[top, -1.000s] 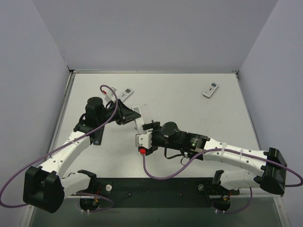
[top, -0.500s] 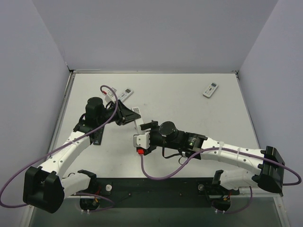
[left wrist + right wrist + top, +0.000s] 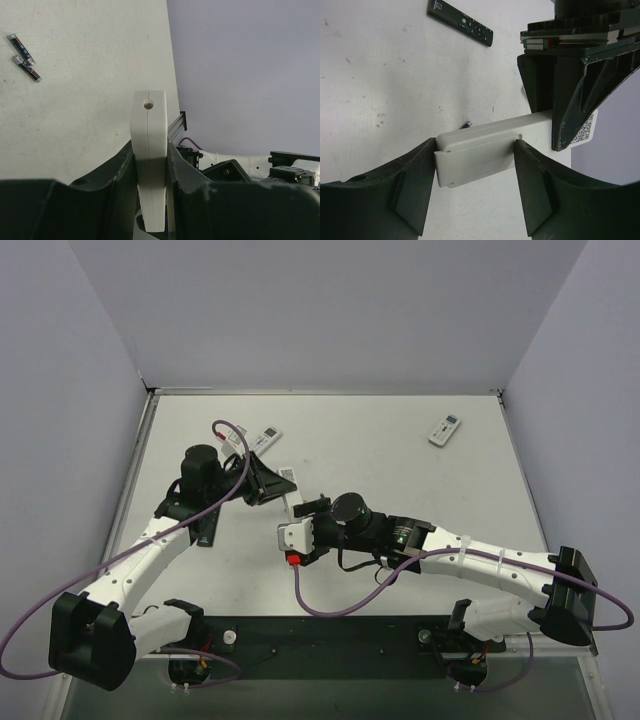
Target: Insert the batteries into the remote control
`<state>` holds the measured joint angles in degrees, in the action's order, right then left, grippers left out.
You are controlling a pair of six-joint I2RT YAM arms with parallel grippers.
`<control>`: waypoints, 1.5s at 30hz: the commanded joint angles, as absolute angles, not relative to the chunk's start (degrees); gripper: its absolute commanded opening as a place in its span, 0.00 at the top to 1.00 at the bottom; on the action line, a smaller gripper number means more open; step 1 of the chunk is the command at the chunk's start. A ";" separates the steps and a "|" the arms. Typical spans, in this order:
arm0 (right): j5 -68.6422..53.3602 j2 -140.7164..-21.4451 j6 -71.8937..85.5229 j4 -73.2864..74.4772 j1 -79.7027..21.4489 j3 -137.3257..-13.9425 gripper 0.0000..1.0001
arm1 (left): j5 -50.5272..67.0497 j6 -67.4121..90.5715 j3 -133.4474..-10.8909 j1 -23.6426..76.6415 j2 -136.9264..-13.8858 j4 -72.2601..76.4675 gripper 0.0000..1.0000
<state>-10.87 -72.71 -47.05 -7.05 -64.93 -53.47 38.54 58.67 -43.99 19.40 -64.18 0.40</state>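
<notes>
White tabletop point(image 3: 400, 455) under pale walls point(image 3: 350, 310); left gripper point(image 3: 150, 152) pinches the white remote control point(image 3: 148, 120) on edge; right gripper point(image 3: 475, 147) brackets its free end, grip uncertain; two batteries point(image 3: 24, 57) lie side by side.

Tabletop point(image 3: 400, 480): white, matte, scuffed w/ small dark specks. Enclosed L, R & rear by plain lilac-grey walls point(image 3: 330, 310). Black rail point(image 3: 350, 642) along near edge. Lighting even, shadows soft.
</notes>
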 commanded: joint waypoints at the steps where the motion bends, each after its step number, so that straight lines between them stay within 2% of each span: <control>1: -13.36 -74.53 -45.35 -1.41 -65.04 -52.56 0.45 | 43.24 61.52 -48.61 19.86 -62.84 6.59 1.00; 13: -13.97 -73.21 -42.71 -0.79 -65.13 -51.06 0.47 | 40.87 62.31 -45.62 19.60 -62.84 8.35 1.00; 19: -13.19 -72.95 -41.93 -2.72 -65.21 -51.68 0.34 | 37.80 64.77 -42.55 19.51 -62.40 10.45 1.00; 25: -12.83 -71.63 -39.21 -4.30 -65.21 -52.73 0.28 | 33.58 67.67 -38.42 19.25 -61.96 14.14 1.00; 30: -12.30 -68.56 -31.39 -3.87 -65.21 -54.75 0.23 | 29.72 67.85 -35.34 19.16 -60.65 17.92 1.00; 40: -8.28 -64.52 -17.18 -4.22 -65.04 -56.07 0.19 | 24.88 69.35 -30.24 19.25 -59.06 23.64 1.00; 45: -1.06 -66.00 -2.66 5.51 -64.25 -63.60 0.19 | 22.16 70.31 -27.86 19.34 -57.92 26.80 1.00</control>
<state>-6.98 -66.00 -16.27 -0.69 -64.84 -55.96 25.41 68.99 -28.64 19.40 -60.07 19.70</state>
